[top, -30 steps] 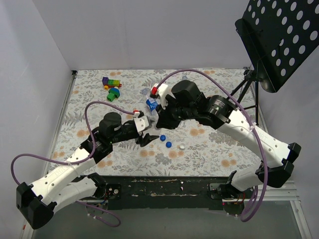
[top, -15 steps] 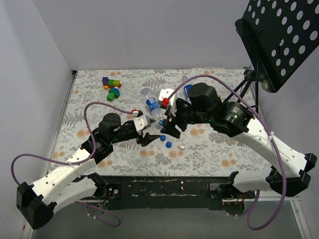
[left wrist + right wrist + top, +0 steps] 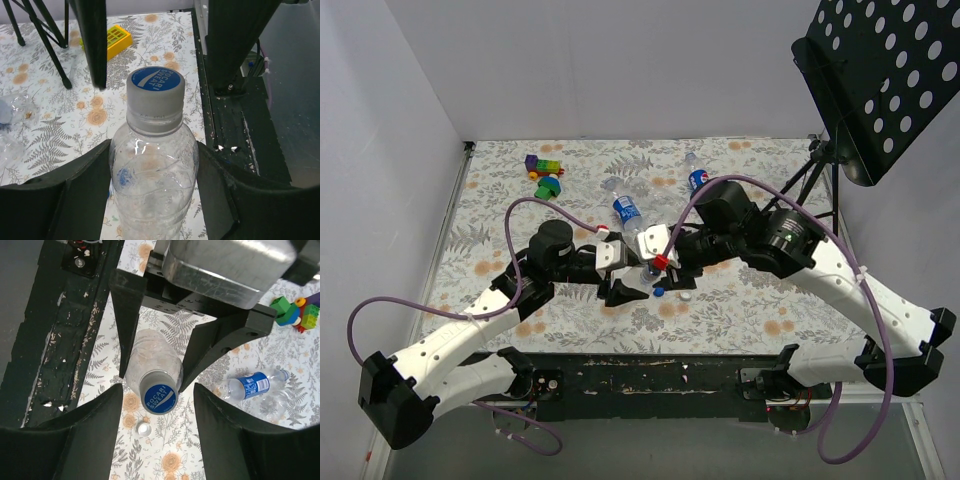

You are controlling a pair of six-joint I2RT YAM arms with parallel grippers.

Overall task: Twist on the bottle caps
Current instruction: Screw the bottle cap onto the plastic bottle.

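L end effector (image 3: 151, 167) grips clear crinkled bottle (image 3: 152, 195), blue-topped cap (image 3: 155, 95).

Top camera looks down from the near side, distant; both wrist cameras closely share the Pocari Sweat bottle (image 3: 152, 170).
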